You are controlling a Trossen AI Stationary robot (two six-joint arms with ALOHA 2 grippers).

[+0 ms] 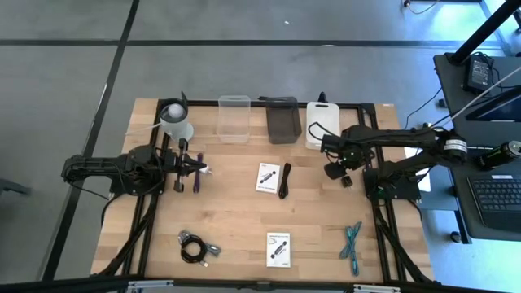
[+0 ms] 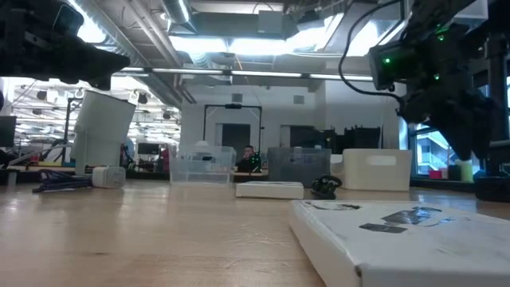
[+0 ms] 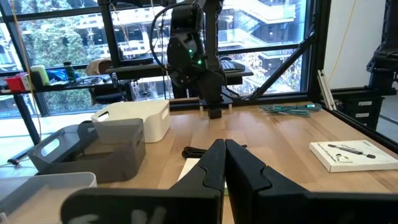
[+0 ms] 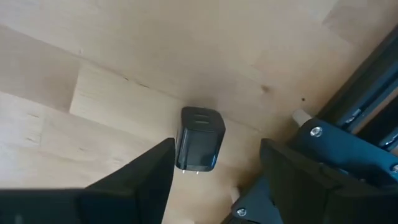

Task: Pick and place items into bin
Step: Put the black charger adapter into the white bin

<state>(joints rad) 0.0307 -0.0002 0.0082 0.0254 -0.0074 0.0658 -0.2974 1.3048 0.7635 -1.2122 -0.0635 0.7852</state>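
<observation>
Right pincer (image 4: 214,171): held open above the desk (image 1: 244,220) near its right edge, fingers spread to either side of a small black charger block (image 4: 199,139), nothing gripped.
Charger block: seen clearly only in the right wrist view; in the high view a dark speck under the pincer.
Left pincer (image 1: 199,168): closed, empty, at the desk's left side.
White boxes: flat, mid-desk.
Cable coil (image 1: 194,247): front left.
Teal cable (image 1: 352,242): front right.
Bins (image 1: 234,118): along the back edge.

Level look across the wooden table (image 2: 159,239)

Nearest, a white box (image 2: 398,231) lying flat; beyond, clear bin (image 2: 199,167), grey bin (image 2: 299,166), white bin (image 2: 376,170) in a row.
</observation>
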